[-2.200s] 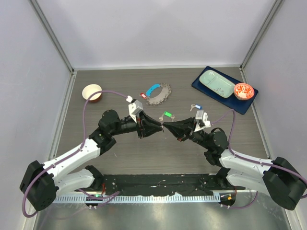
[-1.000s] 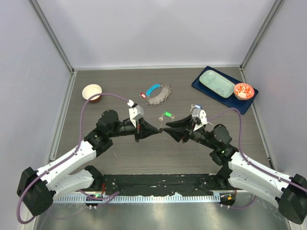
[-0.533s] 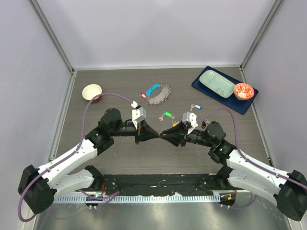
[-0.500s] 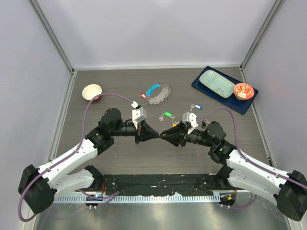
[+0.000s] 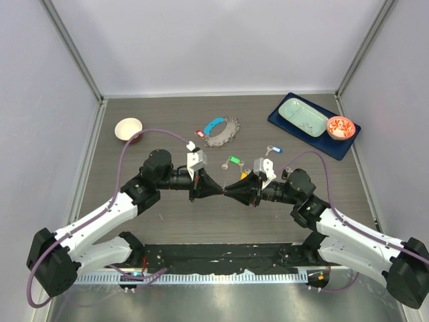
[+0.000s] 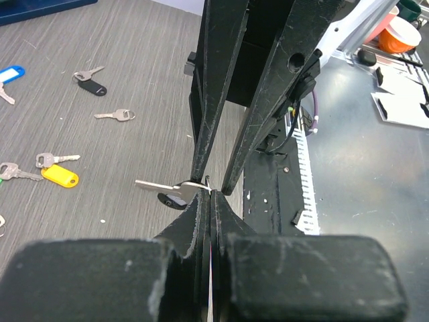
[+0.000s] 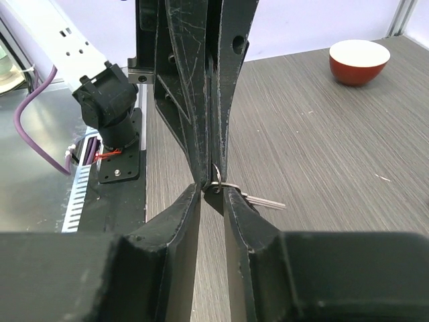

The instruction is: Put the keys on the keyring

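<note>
My left gripper (image 5: 220, 190) and right gripper (image 5: 228, 190) meet tip to tip above the table's middle. In the left wrist view my left gripper (image 6: 211, 194) is shut on the small split ring of a silver key with a black head (image 6: 175, 192). In the right wrist view my right gripper (image 7: 214, 190) has its jaws a narrow gap apart. That key's black head (image 7: 221, 201) fills the gap at the tips, and its blade points right. The keyring (image 5: 219, 130), grey chain with blue strap and red tag, lies behind. Green-tagged key (image 5: 232, 161) and blue-tagged key (image 5: 273, 150) lie nearby.
The left wrist view shows loose keys on the table: a black one (image 6: 91, 86), a plain silver one (image 6: 114, 115) and a yellow-tagged one (image 6: 57, 176). A white bowl (image 5: 129, 127) stands back left. A blue tray (image 5: 281, 123) with a mint plate and a red bowl sits back right.
The grippers were already about tip to tip one second ago. They have stayed tip to tip and moved slightly toward the near edge.
</note>
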Robot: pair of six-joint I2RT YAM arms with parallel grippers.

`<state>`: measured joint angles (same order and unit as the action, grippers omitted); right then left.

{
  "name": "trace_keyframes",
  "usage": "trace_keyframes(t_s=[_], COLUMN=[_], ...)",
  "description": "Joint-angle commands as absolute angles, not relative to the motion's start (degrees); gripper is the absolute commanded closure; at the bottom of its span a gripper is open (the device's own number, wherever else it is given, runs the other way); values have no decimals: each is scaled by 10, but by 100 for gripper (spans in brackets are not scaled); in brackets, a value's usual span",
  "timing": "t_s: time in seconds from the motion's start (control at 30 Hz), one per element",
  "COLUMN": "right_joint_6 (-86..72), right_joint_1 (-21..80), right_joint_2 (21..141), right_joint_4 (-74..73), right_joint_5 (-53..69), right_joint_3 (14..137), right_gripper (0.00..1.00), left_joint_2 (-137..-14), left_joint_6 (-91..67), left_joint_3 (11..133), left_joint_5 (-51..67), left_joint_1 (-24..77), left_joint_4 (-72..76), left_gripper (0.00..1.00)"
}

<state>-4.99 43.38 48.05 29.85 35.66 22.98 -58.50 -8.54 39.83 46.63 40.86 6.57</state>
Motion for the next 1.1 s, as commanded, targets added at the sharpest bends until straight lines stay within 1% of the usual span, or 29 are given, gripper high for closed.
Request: trace_keyframes(t_s=[0.0,0.23,0.57,0.67,0.8,0.87,0.93,0.97,1.03,1.07], right_joint_6=[-46,-49,-52,-52,-50,-47,-45,-44,-44,-45], right_joint_1=[433,433,432,433,432,433,433,433,433,433], right_joint_2=[484,487,504,506,512,513,512,512,507,505], right_joint_4=[312,305,300,299,290,280,272,260,247,234], right_joint_5=[371,381,403,410,415,412,399,395,377,372], right_joint_3=[261,266,275,278,282,283,283,283,281,281], right_gripper=[74,75,81,87,99,99,99,99,99,99], left_joint_2=[-591,-593,-597,-602,-609,-608,-601,-599,-585,-579], left_joint_6=[-77,-73,-65,-61,-60,-59,-57,-57,-57,-57], left_joint_3=[423,427,432,434,437,436,435,435,435,435], left_joint_5=[494,504,508,506,500,488,456,440,391,375], left_joint_1=[410,412,415,415,415,415,416,415,415,415], left_joint_4=[58,49,39,31,24,19,13,4,-6,-25], left_gripper=[100,100,100,100,100,100,92,81,68,57])
